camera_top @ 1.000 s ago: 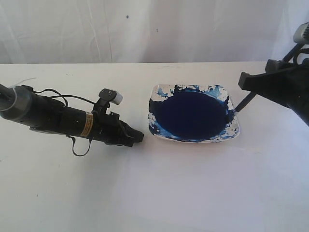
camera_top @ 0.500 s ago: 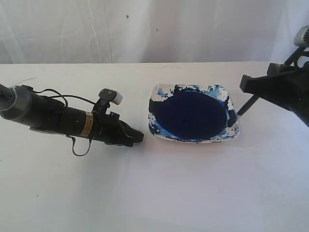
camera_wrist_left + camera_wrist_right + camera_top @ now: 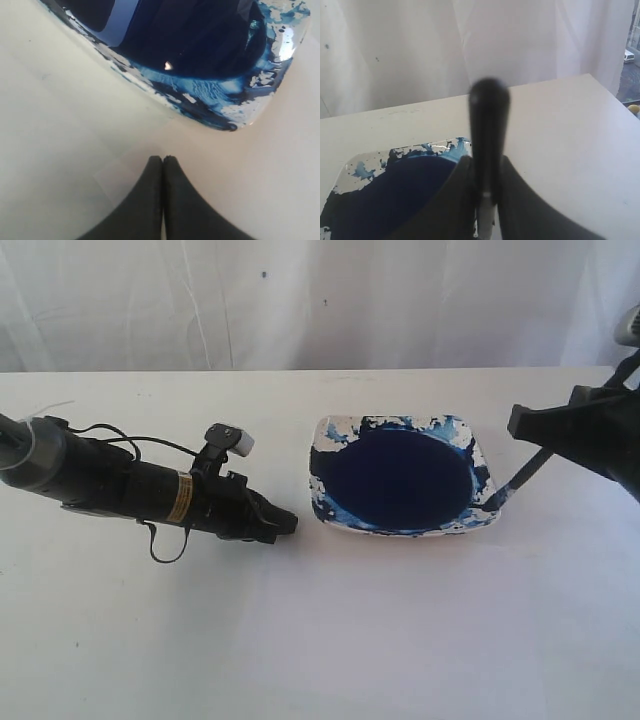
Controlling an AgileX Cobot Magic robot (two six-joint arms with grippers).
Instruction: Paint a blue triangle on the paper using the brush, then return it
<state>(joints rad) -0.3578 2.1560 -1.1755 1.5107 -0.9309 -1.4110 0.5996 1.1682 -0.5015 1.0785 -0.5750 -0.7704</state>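
Ext view: dish [image 3: 328,432] w/ navy paint pool [image 3: 400,478] sat on table, brush [image 3: 522,476] tip at its right edge; L wrist: left gripper [image 3: 162,161] pinched together, empty, near dish; R wrist: right gripper [image 3: 486,167] clamped on brush handle.

Thin black brush [image 3: 522,474] — tilted, tip down

No legible text; yellow sticker [image 3: 180,498] on left arm [image 3: 105,480] unreadable.
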